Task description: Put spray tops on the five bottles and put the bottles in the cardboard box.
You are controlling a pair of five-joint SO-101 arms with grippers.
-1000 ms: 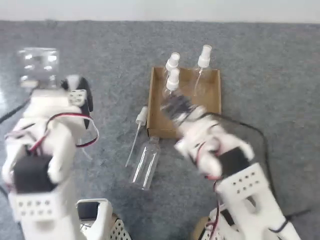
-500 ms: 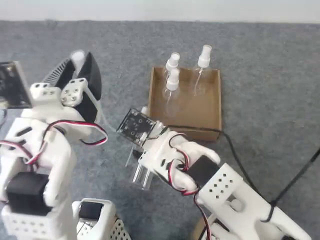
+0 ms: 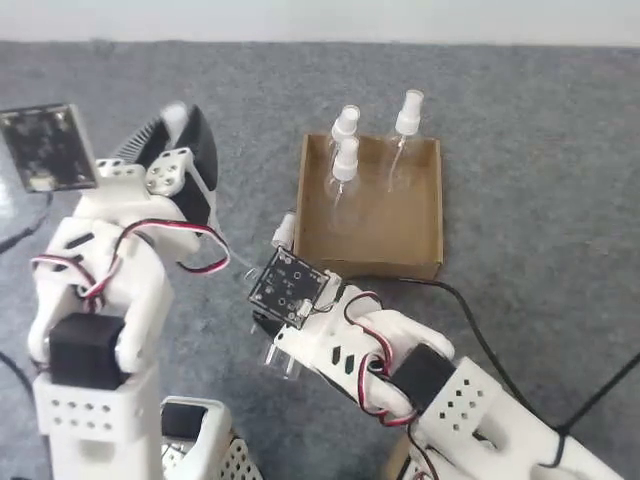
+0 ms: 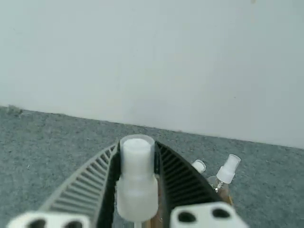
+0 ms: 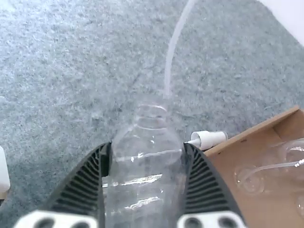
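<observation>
1. Two shifts noted. Swung right gripper point(image 5: 145, 152) off the cardboard box's point(image 3: 400, 235) front edge with the uncapped bottle point(image 5: 142, 180), now held just off the box's front-left corner. Kept jaws closed against its sides, by the look of it.
2. Raised left gripper point(image 4: 137, 147) well left of the box, pinched narrow on a spray top point(image 4: 137, 185), with dip tube point(image 5: 173, 52) trailing toward the bottle's neck.
3. Read that as capping lined up, not yet done. Counted three capped bottles point(image 3: 345, 165) inside the box, plus one loose spray top point(image 3: 284, 232) just beside the box's left wall.
4. Judged bottle clear, glossy, thin-walled, cylindrical. Tops white hard plastic, tube thin and bendy. Box matte brown card, carpet point(image 3: 540, 150) grey and nubby.
</observation>
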